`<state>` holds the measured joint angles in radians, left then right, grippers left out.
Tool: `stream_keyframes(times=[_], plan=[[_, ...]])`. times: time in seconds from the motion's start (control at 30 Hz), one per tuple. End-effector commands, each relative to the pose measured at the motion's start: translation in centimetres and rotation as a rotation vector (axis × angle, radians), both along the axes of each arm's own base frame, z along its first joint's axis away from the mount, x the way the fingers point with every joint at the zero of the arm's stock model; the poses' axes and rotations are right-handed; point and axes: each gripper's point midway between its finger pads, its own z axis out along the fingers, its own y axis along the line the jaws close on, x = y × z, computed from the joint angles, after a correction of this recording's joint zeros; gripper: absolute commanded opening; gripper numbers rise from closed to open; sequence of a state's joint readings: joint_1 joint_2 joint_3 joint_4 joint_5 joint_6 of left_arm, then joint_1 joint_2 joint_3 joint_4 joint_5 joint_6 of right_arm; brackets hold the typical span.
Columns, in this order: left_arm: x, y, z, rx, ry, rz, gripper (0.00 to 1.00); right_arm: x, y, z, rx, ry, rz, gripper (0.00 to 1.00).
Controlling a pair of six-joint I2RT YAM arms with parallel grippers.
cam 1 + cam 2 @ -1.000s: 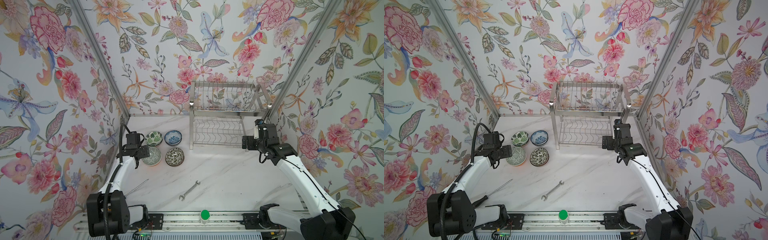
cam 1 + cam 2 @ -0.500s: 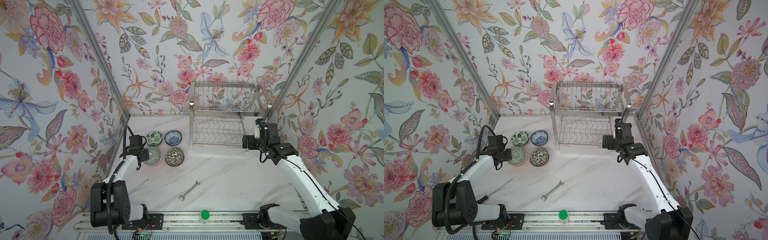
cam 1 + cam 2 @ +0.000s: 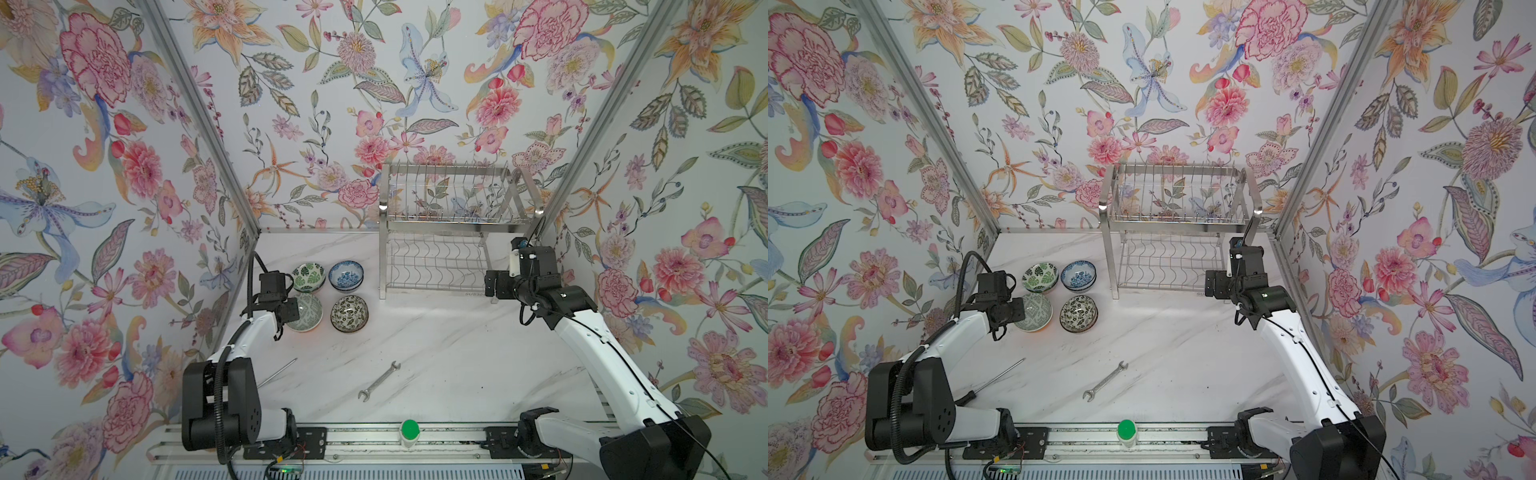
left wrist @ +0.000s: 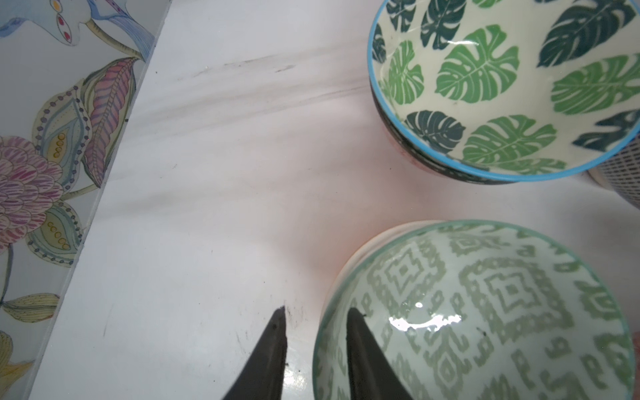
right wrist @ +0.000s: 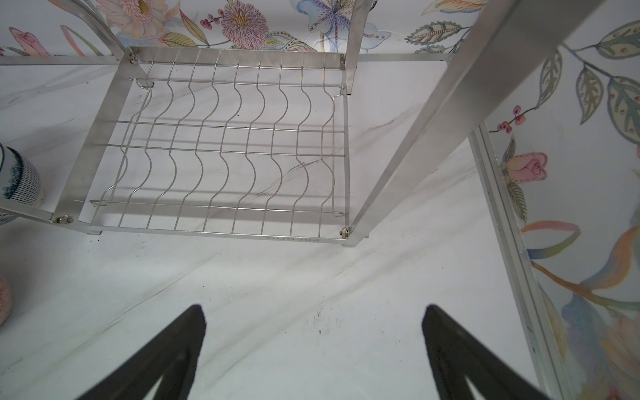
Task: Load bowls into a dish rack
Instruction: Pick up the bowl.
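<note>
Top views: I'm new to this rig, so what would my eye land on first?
The loud flowered wallpaper on every wall hits first. At the back stands the shiny two-tier dish rack, no bowl in it; left of it patterned bowls cluster on the marble table, the left gripper astride the rim of the pale-green bowl.

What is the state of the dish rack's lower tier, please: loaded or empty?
Empty. In the right wrist view the lower wire grid of the dish rack is bare; only the marble table shows through.
</note>
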<state>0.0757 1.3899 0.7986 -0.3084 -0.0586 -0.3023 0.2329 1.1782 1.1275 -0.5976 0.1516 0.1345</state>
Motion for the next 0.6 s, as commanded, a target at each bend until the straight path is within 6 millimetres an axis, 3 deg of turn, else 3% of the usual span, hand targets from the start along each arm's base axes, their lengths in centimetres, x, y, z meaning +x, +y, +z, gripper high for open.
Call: stream_keyframes(times=[0.0, 0.23, 0.57], plan=[[-0.29, 0.20, -0.75, 0.002, 0.016, 0.010, 0.24, 0.17, 0.02, 0.87, 0.002, -0.024, 0.014, 0.99], [-0.31, 0.16, -1.12, -0.003, 0.023, 0.014, 0.19, 0.00, -0.05, 0.84, 0.005, -0.026, 0.015, 0.99], [-0.59, 0.64, -0.57, 0.026, 0.028, 0.024, 0.00, 0.03, 0.06, 0.91, 0.016, -0.029, 0.022, 0.99]])
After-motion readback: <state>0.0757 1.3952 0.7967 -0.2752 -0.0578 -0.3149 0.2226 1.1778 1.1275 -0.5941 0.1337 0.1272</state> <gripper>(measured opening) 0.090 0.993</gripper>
